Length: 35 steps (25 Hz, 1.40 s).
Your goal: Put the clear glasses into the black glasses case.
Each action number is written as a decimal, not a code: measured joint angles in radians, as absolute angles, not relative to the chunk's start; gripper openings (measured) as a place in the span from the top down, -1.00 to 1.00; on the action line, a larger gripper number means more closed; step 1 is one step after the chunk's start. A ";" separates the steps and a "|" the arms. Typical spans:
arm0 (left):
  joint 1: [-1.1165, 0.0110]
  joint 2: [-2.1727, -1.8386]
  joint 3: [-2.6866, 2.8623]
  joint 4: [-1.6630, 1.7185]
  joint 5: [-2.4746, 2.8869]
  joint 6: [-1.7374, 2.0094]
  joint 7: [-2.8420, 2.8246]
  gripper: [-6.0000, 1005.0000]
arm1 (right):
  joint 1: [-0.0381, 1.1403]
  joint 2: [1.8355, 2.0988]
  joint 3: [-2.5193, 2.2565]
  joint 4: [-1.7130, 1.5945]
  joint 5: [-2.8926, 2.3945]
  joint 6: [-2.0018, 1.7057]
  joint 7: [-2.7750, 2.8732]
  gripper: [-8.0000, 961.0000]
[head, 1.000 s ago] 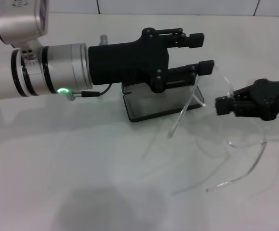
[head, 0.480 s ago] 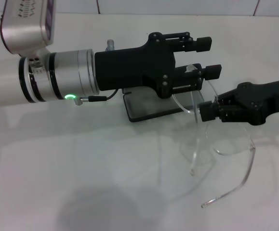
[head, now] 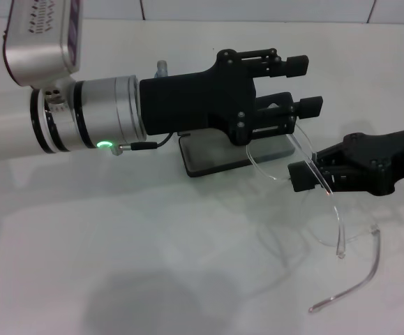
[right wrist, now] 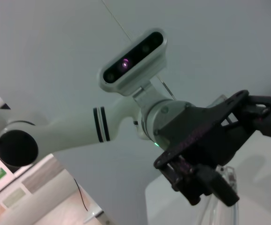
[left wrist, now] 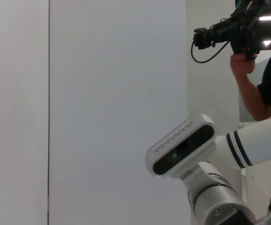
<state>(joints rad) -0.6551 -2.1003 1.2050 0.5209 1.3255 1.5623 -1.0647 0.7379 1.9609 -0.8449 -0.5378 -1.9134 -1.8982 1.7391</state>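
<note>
My left gripper point(head: 303, 85) hangs with jaws spread wide above the black glasses case point(head: 231, 152), which lies open toward the far edge of the white table point(head: 118, 265). Right of it, my right gripper point(head: 306, 174) pinches the clear glasses point(head: 325, 197) at the frame, arms dangling off the table. I judge them light, springy and slippery; holding near the lens bridge seems safest.

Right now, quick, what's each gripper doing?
Left gripper: open, above the black glasses case, holding nothing.
Right gripper: shut on the clear glasses.
</note>
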 joint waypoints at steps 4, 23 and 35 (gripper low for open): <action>-0.654 -2.100 1.205 0.517 1.313 1.571 -1.055 -0.18 | 0.731 1.952 -0.843 -0.503 -1.888 -1.907 1.740 0.73; -0.581 -2.073 1.194 0.511 1.294 1.598 -1.059 -0.20 | 0.530 1.944 -0.520 -0.528 -1.611 -1.961 1.600 0.73; -0.715 -2.097 1.352 0.415 1.349 1.628 -1.061 -0.21 | 0.625 2.022 -0.599 -0.280 -1.371 -1.783 1.235 0.73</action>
